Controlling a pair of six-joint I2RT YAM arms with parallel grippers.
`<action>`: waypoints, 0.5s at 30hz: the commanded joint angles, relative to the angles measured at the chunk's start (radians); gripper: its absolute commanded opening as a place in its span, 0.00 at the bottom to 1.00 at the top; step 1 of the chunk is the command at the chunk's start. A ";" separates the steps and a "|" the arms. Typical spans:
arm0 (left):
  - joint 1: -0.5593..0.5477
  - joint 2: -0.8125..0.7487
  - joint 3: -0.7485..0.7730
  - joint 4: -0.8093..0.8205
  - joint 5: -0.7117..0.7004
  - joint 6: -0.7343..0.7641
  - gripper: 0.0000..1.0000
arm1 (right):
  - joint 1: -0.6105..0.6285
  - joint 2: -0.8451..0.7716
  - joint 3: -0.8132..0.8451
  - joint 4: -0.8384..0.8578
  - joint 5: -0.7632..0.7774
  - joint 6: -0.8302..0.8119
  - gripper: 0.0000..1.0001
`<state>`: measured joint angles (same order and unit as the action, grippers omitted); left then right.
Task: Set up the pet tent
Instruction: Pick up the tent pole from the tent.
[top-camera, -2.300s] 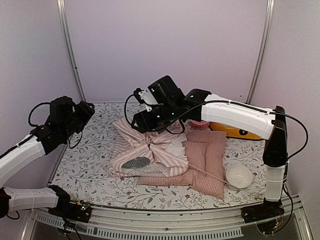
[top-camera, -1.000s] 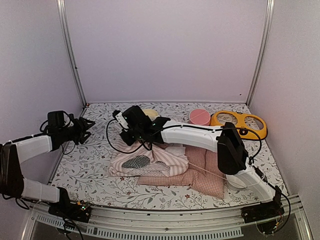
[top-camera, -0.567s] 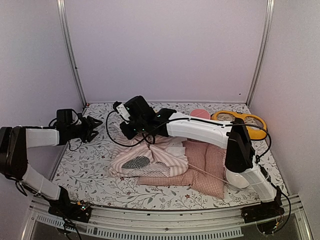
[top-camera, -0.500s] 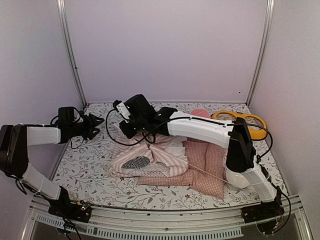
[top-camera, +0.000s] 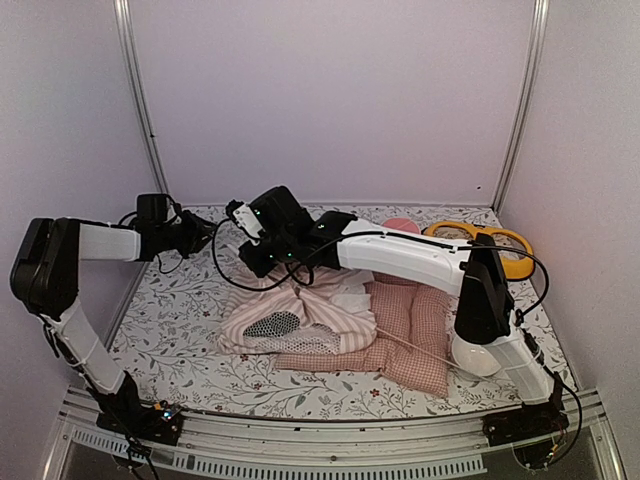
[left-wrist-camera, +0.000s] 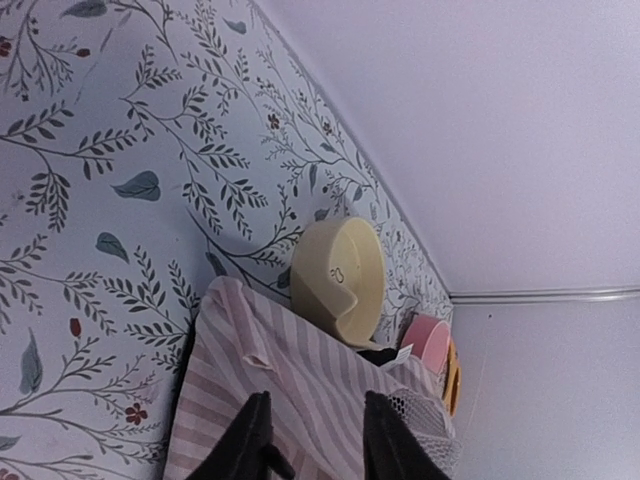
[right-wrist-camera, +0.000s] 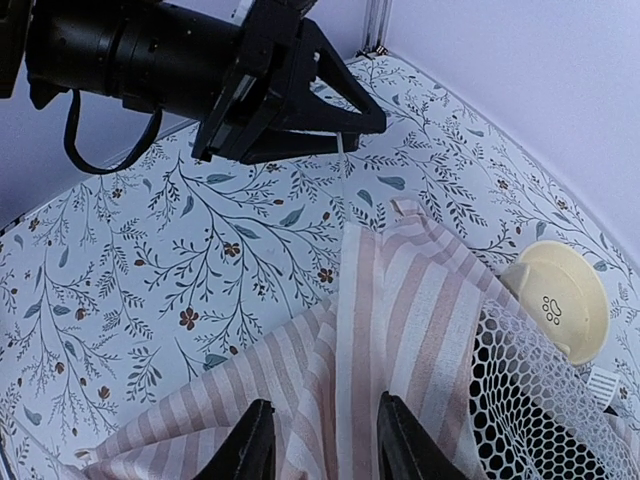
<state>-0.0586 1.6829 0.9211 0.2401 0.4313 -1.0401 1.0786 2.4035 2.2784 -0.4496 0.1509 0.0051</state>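
On the table (top-camera: 170, 335), pet tent (top-camera: 300, 312) collapsed flat, overlapping the checked cushion (top-camera: 415, 320). Over its far-left corner, right gripper (right-wrist-camera: 325, 430) narrowly parted, empty; left gripper (left-wrist-camera: 315, 430) just beyond at a thin pole (right-wrist-camera: 340, 155), grip impossible to tell.

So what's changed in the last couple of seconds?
Right gripper came down from above the tent to its far-left corner and now stands open over it. Left gripper reached in beside it. Cushion and bowl stayed put.
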 joint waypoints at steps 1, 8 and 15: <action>-0.034 0.027 0.039 -0.020 -0.007 -0.014 0.18 | -0.005 -0.017 -0.010 0.013 0.004 -0.055 0.37; -0.043 -0.009 0.035 -0.033 0.002 -0.025 0.00 | -0.005 0.053 -0.005 0.031 0.097 -0.151 0.37; -0.043 -0.044 0.055 -0.070 -0.003 -0.021 0.00 | 0.010 0.023 -0.003 0.036 0.101 -0.146 0.36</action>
<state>-0.0937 1.6821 0.9485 0.1982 0.4332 -1.0847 1.0790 2.4420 2.2784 -0.4335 0.2211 -0.1329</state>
